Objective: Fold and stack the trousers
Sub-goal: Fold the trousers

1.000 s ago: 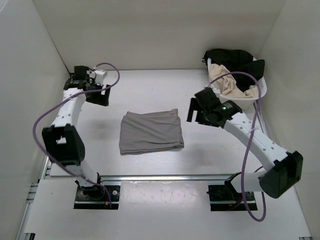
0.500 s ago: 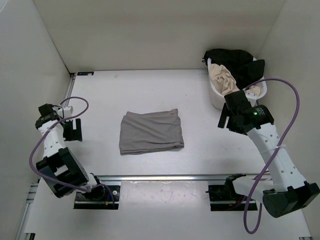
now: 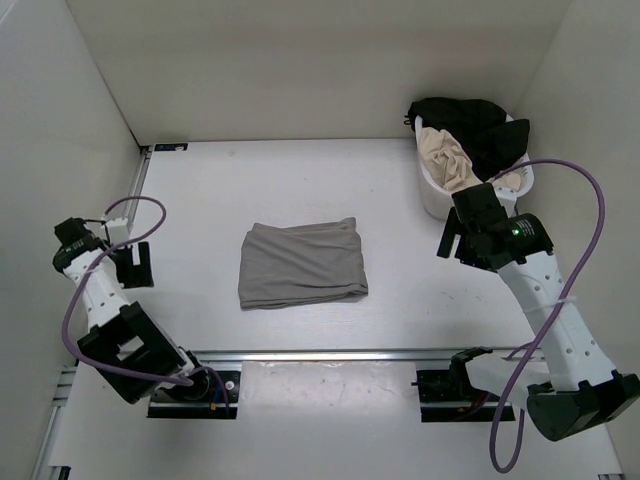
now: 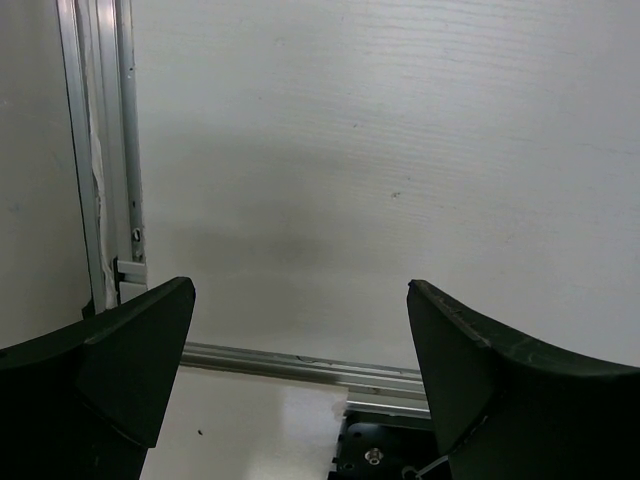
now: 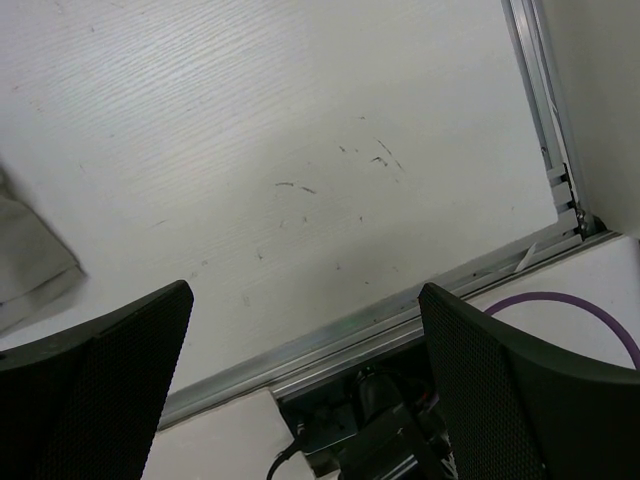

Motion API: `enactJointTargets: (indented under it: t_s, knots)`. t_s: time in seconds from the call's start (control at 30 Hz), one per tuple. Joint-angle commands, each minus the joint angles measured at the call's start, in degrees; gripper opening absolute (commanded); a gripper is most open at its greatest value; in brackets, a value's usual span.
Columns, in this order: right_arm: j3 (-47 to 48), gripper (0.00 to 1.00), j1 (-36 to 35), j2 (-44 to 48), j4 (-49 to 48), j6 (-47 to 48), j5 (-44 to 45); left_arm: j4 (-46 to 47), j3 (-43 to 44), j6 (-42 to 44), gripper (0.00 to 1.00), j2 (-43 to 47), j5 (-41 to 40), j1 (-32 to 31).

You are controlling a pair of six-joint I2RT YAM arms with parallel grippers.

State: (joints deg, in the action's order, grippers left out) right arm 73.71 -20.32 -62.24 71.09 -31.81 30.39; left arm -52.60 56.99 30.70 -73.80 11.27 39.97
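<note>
1. grey trousers (image 3: pixel 302 264) lie folded in a flat rectangle at mid-table, touched by nothing.
2. left gripper (image 3: pixel 136 268) and right gripper (image 3: pixel 452 240) both stand with jaws wide apart, empty.
3. to square or stack it, you likely do best lifting by the edges — no dragging.
4. mind the left wall (image 3: pixel 60 150) and the basket (image 3: pixel 432 196) just beside the right gripper; open table (image 3: pixel 300 180) rings the cloth.

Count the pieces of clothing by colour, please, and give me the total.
Grey trousers, folded on the table: 1
Beige garment, in the white basket: 1
Black garment, in the same basket: 1
Total: 3
</note>
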Motion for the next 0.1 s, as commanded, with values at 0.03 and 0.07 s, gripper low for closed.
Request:
enactJointTargets:
  t_s: [0.03,0.07]
  knots:
    - [-0.2,0.99,0.1,0.6,-0.5,1.0,-0.3,-0.7,-0.4,1.5,1.00,2.3,2.5,0.3]
    - [-0.2,0.99,0.1,0.6,-0.5,1.0,-0.3,-0.7,-0.4,1.5,1.00,2.3,2.5,0.3]
